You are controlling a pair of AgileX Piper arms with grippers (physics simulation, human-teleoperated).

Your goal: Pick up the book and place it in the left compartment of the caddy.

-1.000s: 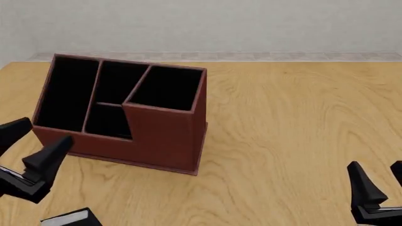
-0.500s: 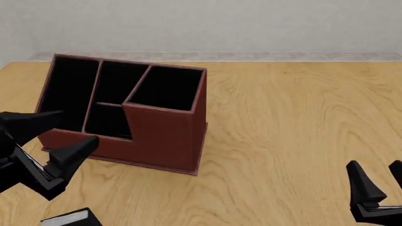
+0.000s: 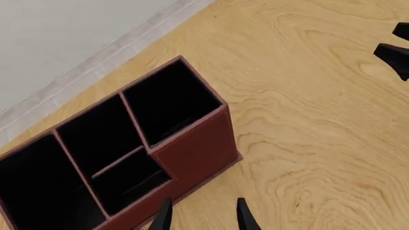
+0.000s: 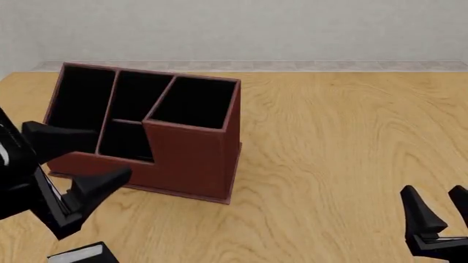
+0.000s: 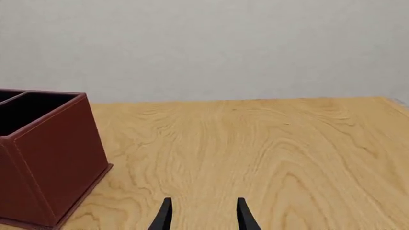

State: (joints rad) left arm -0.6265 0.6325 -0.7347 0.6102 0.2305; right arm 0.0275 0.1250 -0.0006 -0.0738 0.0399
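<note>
The reddish-brown caddy [image 4: 192, 164] stands at the left middle of the table, and its long left compartment [image 4: 76, 109] is empty. The small black book [image 4: 82, 255] lies flat at the front left, partly cut off by the picture's edge. My left gripper [image 4: 109, 156] is open and empty, raised in front of the caddy's low end and above and beyond the book. My right gripper [image 4: 437, 193] is open and empty at the front right. The left wrist view shows the caddy [image 3: 198, 148], its left compartment [image 3: 38, 191] and the open left gripper [image 3: 203, 208]. The book is out of both wrist views.
Bare wooden table [image 4: 343, 142] stretches right of the caddy to the far wall. The right wrist view shows the caddy's tall end [image 5: 51, 158] and the open right gripper [image 5: 203, 206]. The right gripper [image 3: 396, 43] also shows in the left wrist view.
My left gripper has risen and moved right toward the caddy's front, away from the book, still open. The right gripper has hardly moved.
</note>
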